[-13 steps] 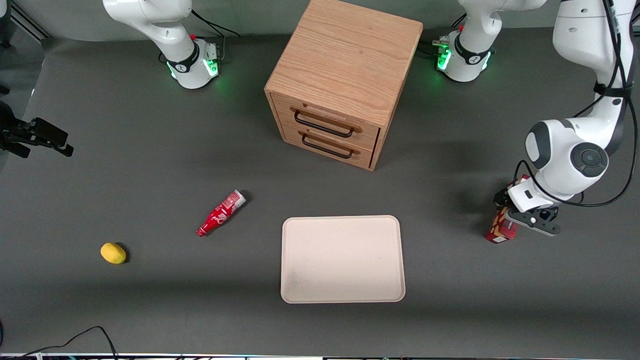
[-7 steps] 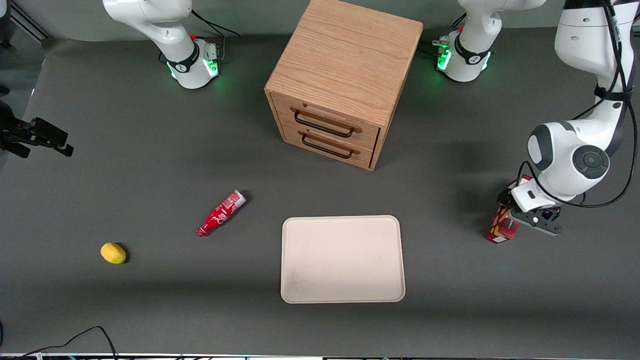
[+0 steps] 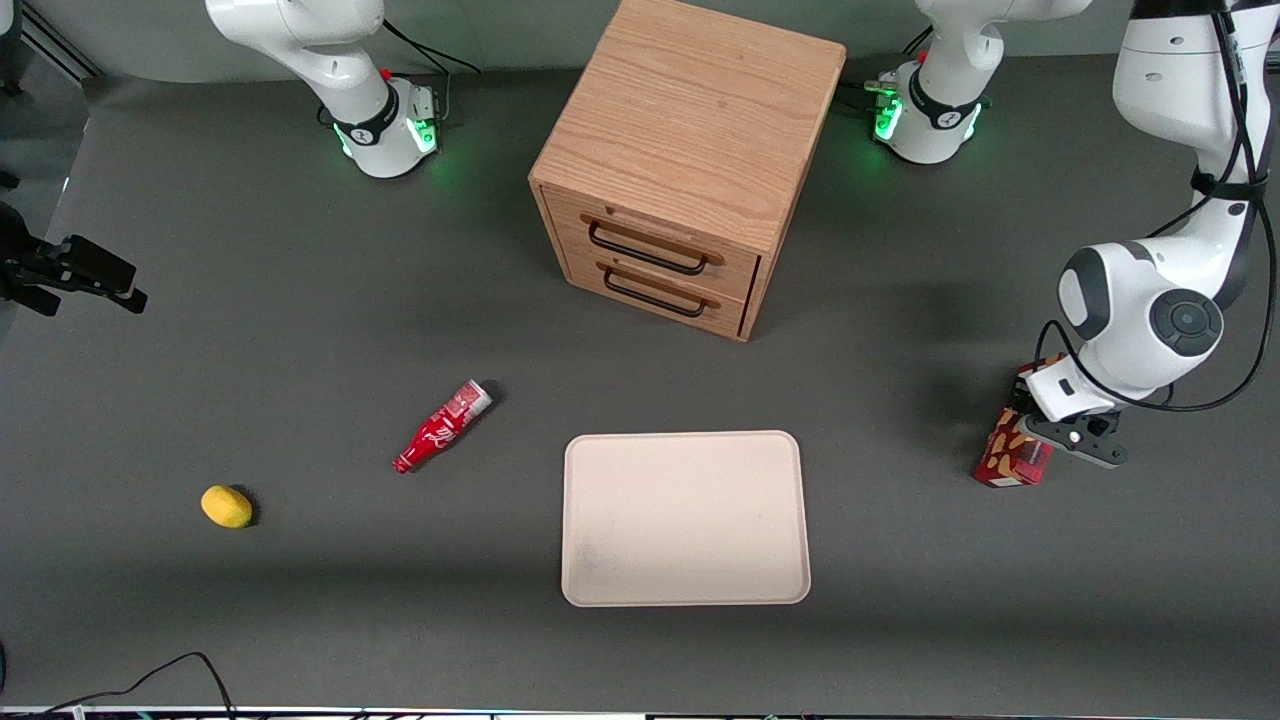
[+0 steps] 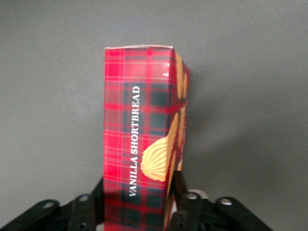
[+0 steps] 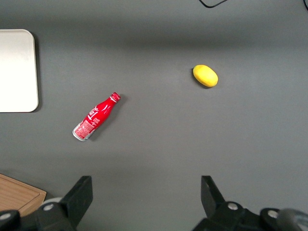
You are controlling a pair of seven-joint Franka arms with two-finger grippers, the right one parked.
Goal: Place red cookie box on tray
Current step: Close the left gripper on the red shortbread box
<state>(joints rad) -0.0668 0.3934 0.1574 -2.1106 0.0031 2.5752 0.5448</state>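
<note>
Now the gripper (image 3: 1040,437) has moved slightly farther along the red cookie box (image 3: 1012,458), jaws holding its sides; the tray (image 3: 685,517) is unchanged.

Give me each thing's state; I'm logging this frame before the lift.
red cookie box: on the table, between the fingers, off the tray.
tray: flat, nothing on it.
gripper: straddling the box, fingers at its sides.
drawers: both shut.
red bottle: lying down.
lemon: resting on the table.

Robot lab: bolted-down arm bases (image 3: 385,130) with green lights on a grey-matted table (image 3: 300,300).
</note>
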